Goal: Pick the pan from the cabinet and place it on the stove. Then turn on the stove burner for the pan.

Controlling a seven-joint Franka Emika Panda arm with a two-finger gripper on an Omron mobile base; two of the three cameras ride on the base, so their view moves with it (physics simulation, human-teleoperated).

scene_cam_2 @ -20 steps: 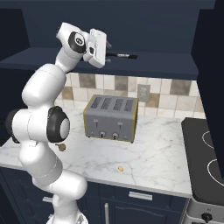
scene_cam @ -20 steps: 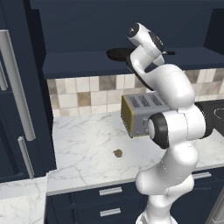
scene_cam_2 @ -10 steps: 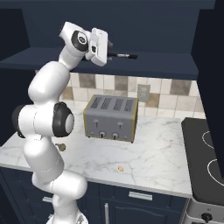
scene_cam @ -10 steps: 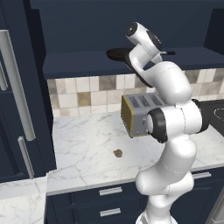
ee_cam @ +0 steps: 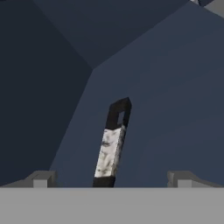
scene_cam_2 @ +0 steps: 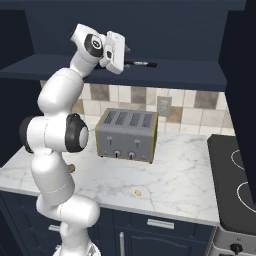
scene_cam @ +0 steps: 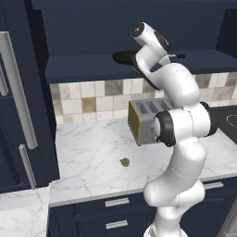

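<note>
Left to right, taking the silver four-slot toaster with the yellow side [scene_cam: 150,121] as landmark. Left of it, the white marble bench [scene_cam: 92,157] carries one small brown crumb-like bit [scene_cam: 124,162], well apart from the work. Directly above the toaster runs the navy shelf of the wide dark navy wall cabinet [scene_cam: 83,67]; on it lies the shallow round black frying pan [scene_cam: 125,57], its long thin dark handle [scene_cam_2: 142,63] reaching rightward along the shelf. I have the arm raised to shelf height so that the pincer [ee_cam: 111,180] looks along that handle: in the hand view the handle [ee_cam: 111,144] rises between the two finger tips [ee_cam: 41,179], which stand spread wide, one to each side, pinching nothing. I judge the handle the intended hold, being the slimmest part on offer. Right of the toaster, at bench level, sits the flat glossy black glass cooktop with white rings [scene_cam_2: 232,185], bare and awaiting the pan.
</note>
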